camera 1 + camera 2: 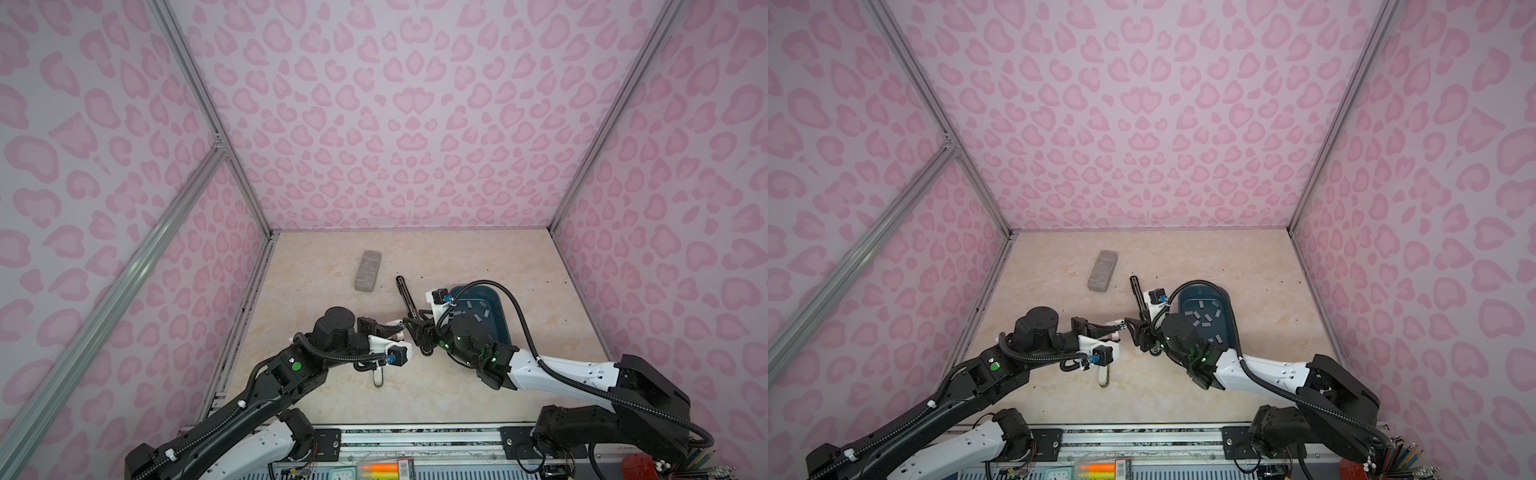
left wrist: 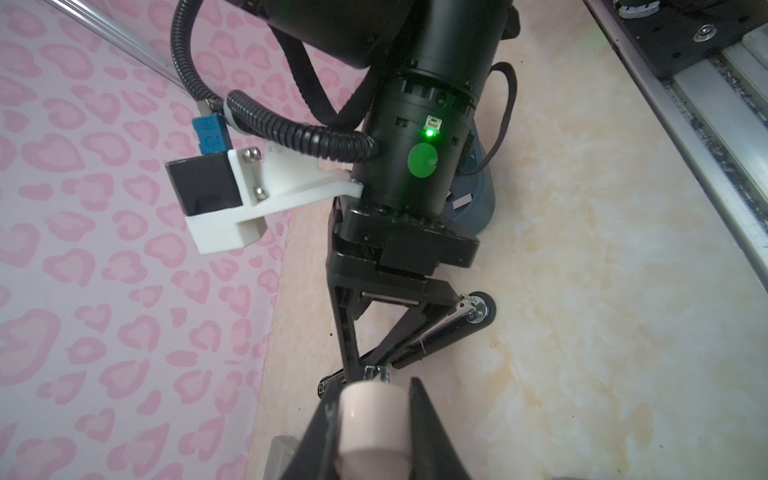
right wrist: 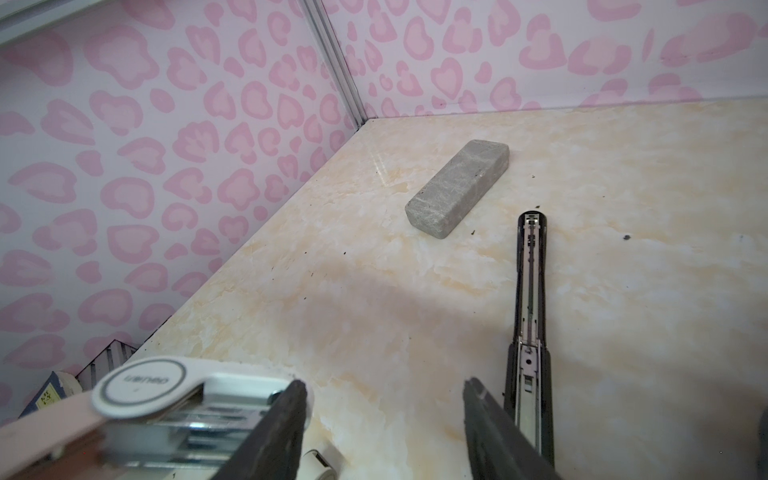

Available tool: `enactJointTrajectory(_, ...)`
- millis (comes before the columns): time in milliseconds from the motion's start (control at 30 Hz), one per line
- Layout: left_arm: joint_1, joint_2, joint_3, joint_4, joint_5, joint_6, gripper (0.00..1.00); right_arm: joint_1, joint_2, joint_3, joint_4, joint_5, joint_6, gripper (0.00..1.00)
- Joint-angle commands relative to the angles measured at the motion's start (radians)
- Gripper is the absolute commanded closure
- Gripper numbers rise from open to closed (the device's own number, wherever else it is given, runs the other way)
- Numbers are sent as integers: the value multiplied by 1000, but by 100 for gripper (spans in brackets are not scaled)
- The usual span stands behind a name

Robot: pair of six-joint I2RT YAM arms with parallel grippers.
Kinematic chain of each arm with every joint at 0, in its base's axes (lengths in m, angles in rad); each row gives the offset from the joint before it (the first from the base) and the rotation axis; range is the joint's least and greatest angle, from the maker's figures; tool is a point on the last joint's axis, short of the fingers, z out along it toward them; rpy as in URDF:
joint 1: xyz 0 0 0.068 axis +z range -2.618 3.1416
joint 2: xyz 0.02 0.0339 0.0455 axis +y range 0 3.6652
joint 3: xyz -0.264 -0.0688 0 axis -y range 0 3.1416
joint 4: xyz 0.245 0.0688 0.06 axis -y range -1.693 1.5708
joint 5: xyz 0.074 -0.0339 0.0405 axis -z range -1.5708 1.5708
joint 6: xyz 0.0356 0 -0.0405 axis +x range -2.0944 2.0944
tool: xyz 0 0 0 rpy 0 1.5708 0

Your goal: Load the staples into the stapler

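Observation:
The black stapler point(image 1: 405, 296) point(image 3: 530, 291) lies open on the table with its metal channel facing up. The staples point(image 1: 478, 309) point(image 1: 1204, 318), several small grey strips, lie in a dark blue tray point(image 1: 500, 301) behind my right wrist. My left gripper point(image 2: 372, 395) point(image 1: 395, 326) is shut on a pale pink-and-white device point(image 2: 372, 424) point(image 3: 137, 388) with a round logo and metal parts. My right gripper point(image 3: 386, 415) point(image 1: 413, 328) faces it, open, with only bare table between its fingers. One finger point(image 3: 282, 424) stands at the device's end; the stapler runs beside the other.
A grey speckled block point(image 1: 368, 270) point(image 3: 457, 189) lies at the back left of the table. A white oblong object point(image 1: 377, 376) rests under my left wrist. Pink patterned walls enclose three sides, and a metal rail point(image 1: 415, 436) runs along the front.

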Motion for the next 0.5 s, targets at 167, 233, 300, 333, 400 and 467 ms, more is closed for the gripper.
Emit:
enactJointTrajectory(167,8,20,19,57,-39,-40,97,0,-74,-31,-19,65,-20,38)
enactJointTrajectory(233,10,32,29,50,-56,-46,97,-3,-105,-50,-20,90,-24,38)
enactJointTrajectory(300,9,40,31,51,-72,-47,97,-8,-136,-63,-28,99,-31,37)
enactJointTrajectory(333,10,42,31,55,-73,-47,97,-11,-151,-67,-36,102,-34,37)
enactJointTrajectory(400,10,53,36,50,-71,-44,96,-10,-188,-83,-41,115,-35,37)
enactJointTrajectory(467,10,64,43,37,-71,-45,97,-10,-215,-98,-23,93,-47,37)
